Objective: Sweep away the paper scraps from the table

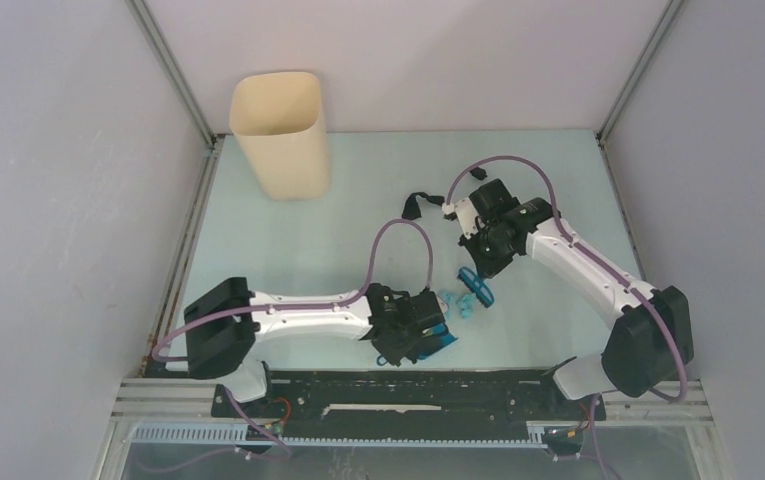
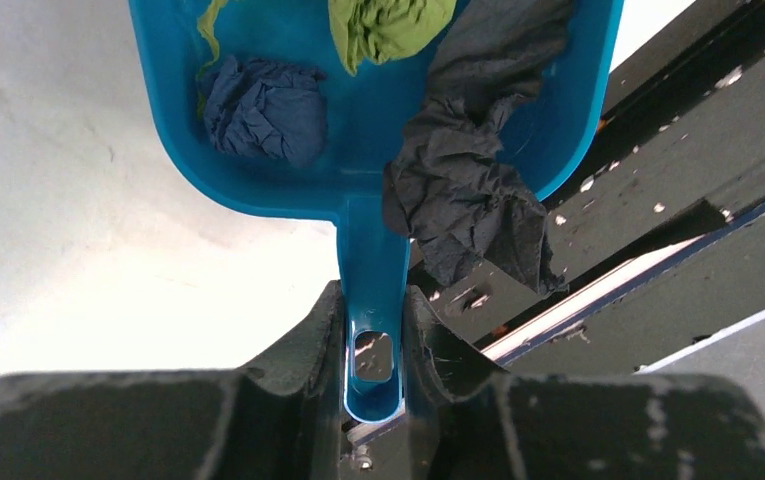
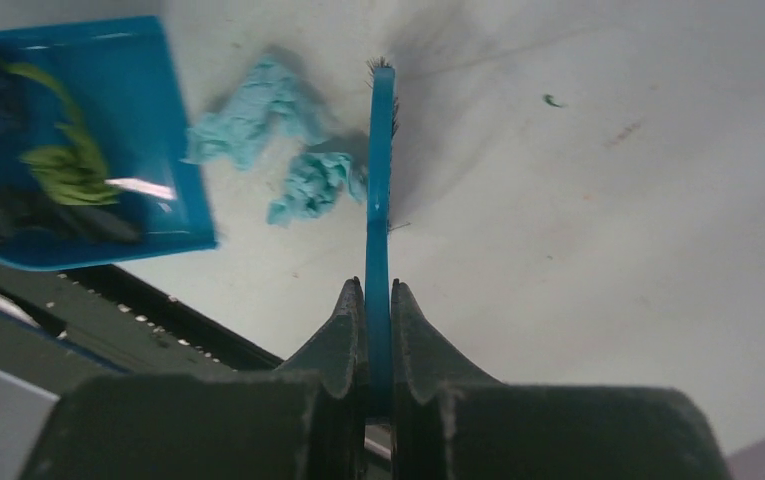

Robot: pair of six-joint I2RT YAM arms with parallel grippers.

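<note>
My left gripper [image 2: 373,335] is shut on the handle of the blue dustpan [image 2: 358,130], near the front edge of the table [image 1: 358,230]. The pan holds a dark blue scrap [image 2: 263,108], a green scrap [image 2: 388,25] and a black scrap [image 2: 468,190] that hangs over its rim. My right gripper [image 3: 378,290] is shut on the blue hand brush [image 3: 380,180], held on edge. Two light blue scraps [image 3: 248,115] [image 3: 313,185] lie on the table between the brush and the dustpan's mouth [image 3: 78,150]. From above, the scraps [image 1: 455,303] sit just right of the pan [image 1: 438,340].
A beige bin [image 1: 280,135] stands at the far left of the table. A small black item [image 1: 416,203] lies beside the right arm's wrist. A tiny green fleck [image 3: 552,100] lies to the right of the brush. The black metal rail [image 1: 408,385] runs along the front edge.
</note>
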